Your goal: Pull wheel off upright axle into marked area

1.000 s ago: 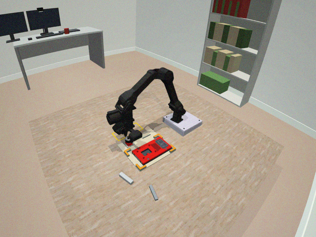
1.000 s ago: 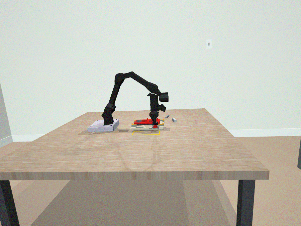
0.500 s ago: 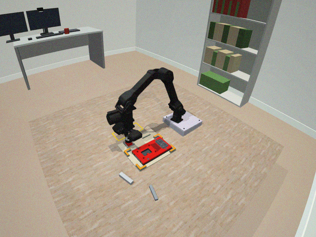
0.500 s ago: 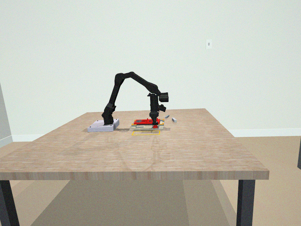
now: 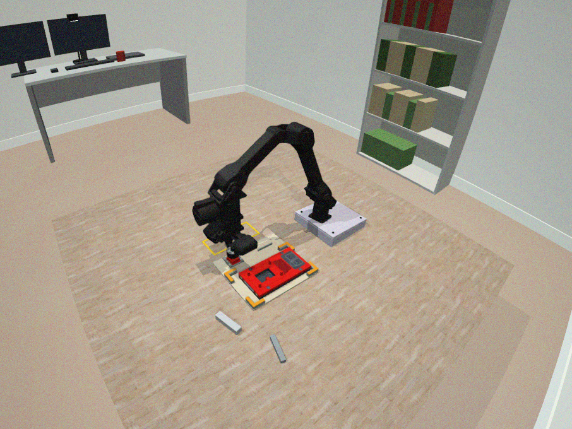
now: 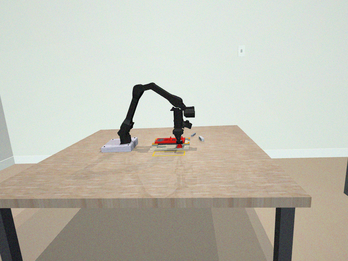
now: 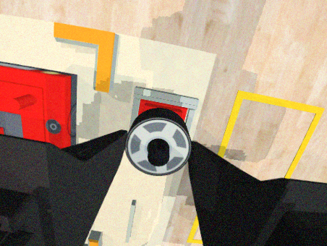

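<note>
Fingers clamping round grey-spoked wheel [image 7: 158,145]

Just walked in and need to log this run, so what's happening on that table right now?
A single black robot arm is bent down over a beige board, and its gripper is shut on a small grey-hubbed wheel with a black tyre. The wheel sits over its small red-and-grey mount, beside a larger red fixture plate; whether it has left the axle cannot be told. The yellow-outlined rectangle marked on the wooden table, next to the board, has nothing inside it.
</note>
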`<state>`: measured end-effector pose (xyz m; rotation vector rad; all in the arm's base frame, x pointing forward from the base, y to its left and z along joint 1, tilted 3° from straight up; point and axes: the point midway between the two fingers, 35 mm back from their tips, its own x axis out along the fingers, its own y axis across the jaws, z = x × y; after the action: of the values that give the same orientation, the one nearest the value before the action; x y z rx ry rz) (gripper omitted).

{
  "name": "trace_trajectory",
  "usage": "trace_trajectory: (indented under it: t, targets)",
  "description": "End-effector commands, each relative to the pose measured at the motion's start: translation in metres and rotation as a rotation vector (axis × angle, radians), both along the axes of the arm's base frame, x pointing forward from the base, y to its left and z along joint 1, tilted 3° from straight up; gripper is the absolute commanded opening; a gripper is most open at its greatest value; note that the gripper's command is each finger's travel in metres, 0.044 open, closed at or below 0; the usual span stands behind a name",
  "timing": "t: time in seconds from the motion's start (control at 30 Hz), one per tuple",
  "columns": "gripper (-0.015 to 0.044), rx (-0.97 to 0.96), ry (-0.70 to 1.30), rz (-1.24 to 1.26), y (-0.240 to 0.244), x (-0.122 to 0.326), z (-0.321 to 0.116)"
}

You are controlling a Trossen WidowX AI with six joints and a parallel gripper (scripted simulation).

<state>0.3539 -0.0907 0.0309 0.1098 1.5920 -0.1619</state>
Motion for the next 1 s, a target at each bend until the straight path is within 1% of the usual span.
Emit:
trace_trajectory:
  t: [0.0,0.97]
  targets:
    - [0.0000,-0.001,-0.003,0.000,0.0001,0.0003,0.0027]
    - [0.0000,-0.002,-0.005,0.001,0.0003,0.0009,0.0123]
